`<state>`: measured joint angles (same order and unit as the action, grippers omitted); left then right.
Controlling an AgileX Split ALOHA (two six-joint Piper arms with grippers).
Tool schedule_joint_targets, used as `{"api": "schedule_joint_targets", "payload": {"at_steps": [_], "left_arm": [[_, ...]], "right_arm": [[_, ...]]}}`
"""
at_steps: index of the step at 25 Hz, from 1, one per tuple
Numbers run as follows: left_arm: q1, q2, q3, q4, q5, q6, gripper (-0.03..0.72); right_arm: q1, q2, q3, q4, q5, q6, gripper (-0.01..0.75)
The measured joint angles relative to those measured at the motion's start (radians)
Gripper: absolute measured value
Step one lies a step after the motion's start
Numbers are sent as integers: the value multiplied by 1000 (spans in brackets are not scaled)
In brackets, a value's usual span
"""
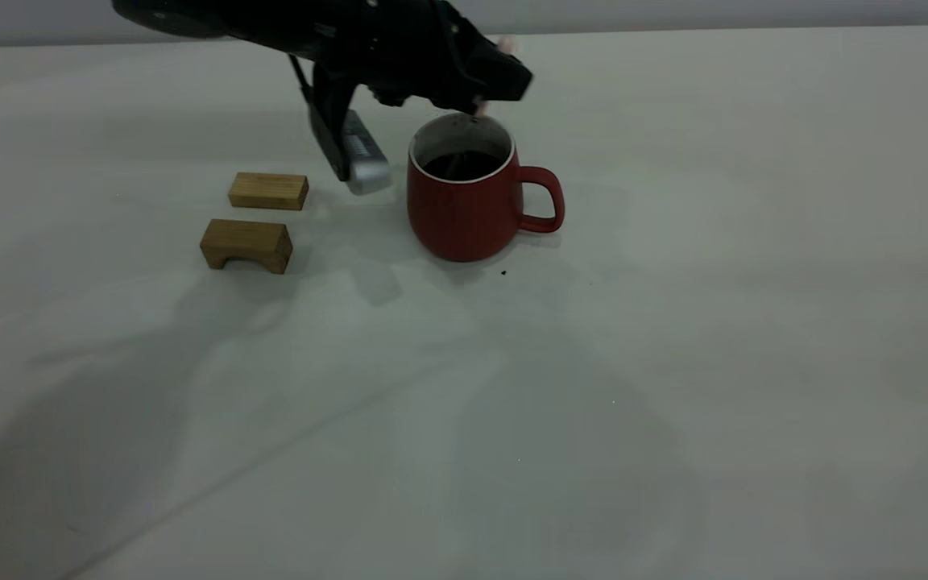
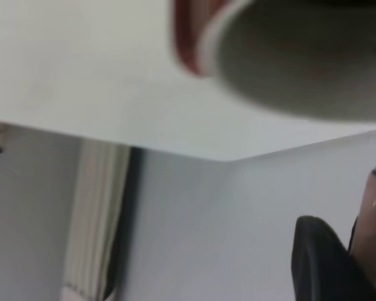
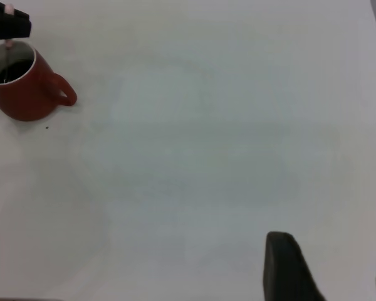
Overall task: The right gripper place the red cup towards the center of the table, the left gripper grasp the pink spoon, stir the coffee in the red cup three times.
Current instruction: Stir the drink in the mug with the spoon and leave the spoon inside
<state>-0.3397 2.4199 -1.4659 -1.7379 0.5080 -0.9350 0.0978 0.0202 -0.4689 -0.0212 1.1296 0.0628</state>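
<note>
Clamping the slim, slippery spoon [image 2: 371, 207] by its handle, your left gripper [image 1: 486, 89] dips it in the cup [image 1: 464, 205]; keep that hold firm.

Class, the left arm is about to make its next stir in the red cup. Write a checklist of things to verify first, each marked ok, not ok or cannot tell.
1. Red cup upright on the table: ok.
2. Coffee in the cup: ok.
3. Left end effector above the rim, shut on the pink spoon: ok.
4. Spoon bowl in the coffee: cannot tell.
5. Right end effector open, far from the cup: ok.
6. Wooden blocks apart from the cup: ok.
</note>
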Motion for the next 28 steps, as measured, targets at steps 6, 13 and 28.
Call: {"api": "schedule_joint_targets", "payload": {"at_steps": [6,13,28], "left_arm": [[-6,40,-95,-2,-22,14,135],[-39,66,-126,35,83,-36,135],[49,63,-180,269,89,-240,135]], "right_arm": [[0,0,0,0,0,0,389],[0,0,0,0,0,0,389],[0,0,0,0,0,0,389]]}}
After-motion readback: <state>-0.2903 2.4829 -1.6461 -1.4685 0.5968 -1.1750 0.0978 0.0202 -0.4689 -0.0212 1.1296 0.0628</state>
